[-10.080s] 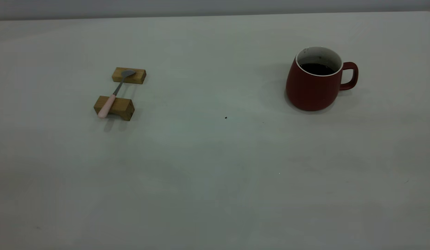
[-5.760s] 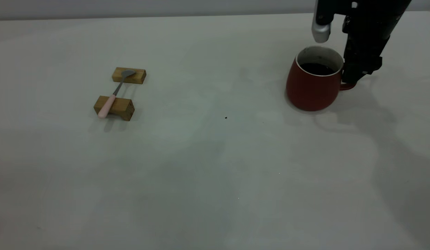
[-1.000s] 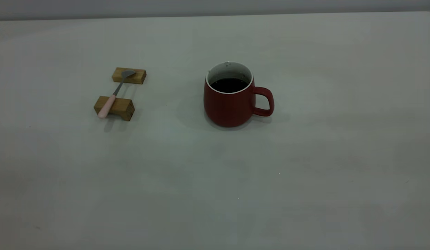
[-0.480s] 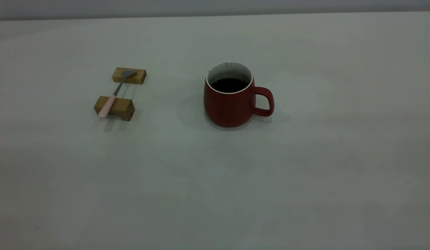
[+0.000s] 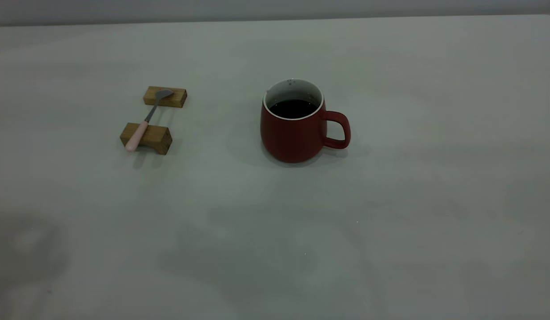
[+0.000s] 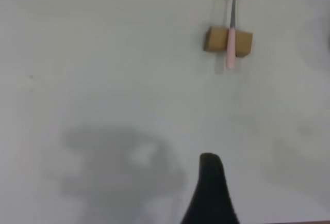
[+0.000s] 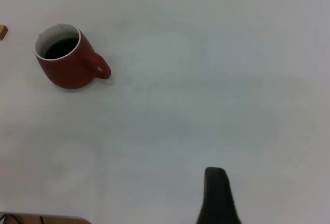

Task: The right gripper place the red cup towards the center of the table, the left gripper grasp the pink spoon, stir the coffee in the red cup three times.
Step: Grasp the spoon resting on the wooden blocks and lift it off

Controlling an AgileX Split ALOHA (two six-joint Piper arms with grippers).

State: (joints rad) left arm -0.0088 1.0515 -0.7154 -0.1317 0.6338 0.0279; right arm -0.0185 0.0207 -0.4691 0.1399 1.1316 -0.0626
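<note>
The left gripper (image 6: 210,182) hangs high, well short of the pink spoon (image 5: 144,121) bridging two wooden blocks (image 5: 146,138); whether it is open I cannot tell. It should pinch the metal neck between the blocks. The red cup (image 5: 295,124) sits mid-table.

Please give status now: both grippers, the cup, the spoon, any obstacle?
Left gripper high above table, clear of pink spoon. Right gripper away from red cup. Cup upright at center, coffee inside. Spoon across two wooden blocks; nothing blocking.
</note>
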